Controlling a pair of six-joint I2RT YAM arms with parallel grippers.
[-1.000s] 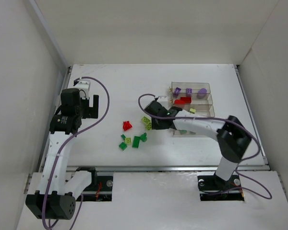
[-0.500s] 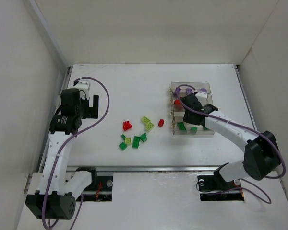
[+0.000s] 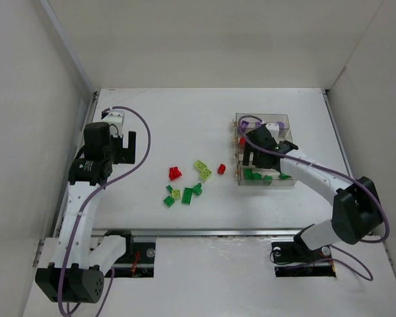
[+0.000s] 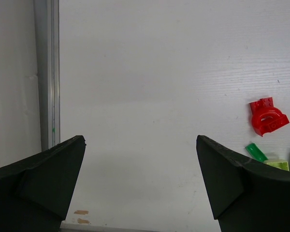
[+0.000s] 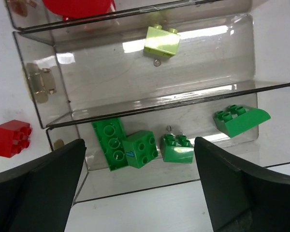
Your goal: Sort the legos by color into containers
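The containers [image 3: 285, 119] stand right of centre, a block of clear bins. My right gripper [image 3: 251, 157] hangs open over their near left end with nothing between its fingers. In the right wrist view the right gripper [image 5: 139, 145] frames the nearest bin [image 5: 150, 104], where several dark green legos [image 5: 178, 149] lie. The adjoining bin holds a yellow-green lego [image 5: 161, 40], and a red piece [image 5: 77, 6] shows beyond it. Loose legos lie mid-table: red ones [image 3: 175, 174], yellow-green ones [image 3: 202, 169], green ones [image 3: 187, 193]. My left gripper [image 3: 123, 146] is open and empty at the far left.
One red brick [image 3: 221, 169] sits just left of the bins, also seen as the red brick [image 5: 10, 138]. Through the left gripper [image 4: 140, 140] bare table shows, with a red lego [image 4: 267, 116] off right. A metal rail [image 4: 46, 72] edges the left side.
My right gripper swung from the loose legos to above the containers, then its jaws opened wide. The small red brick it had covered now shows. The left arm has not moved.
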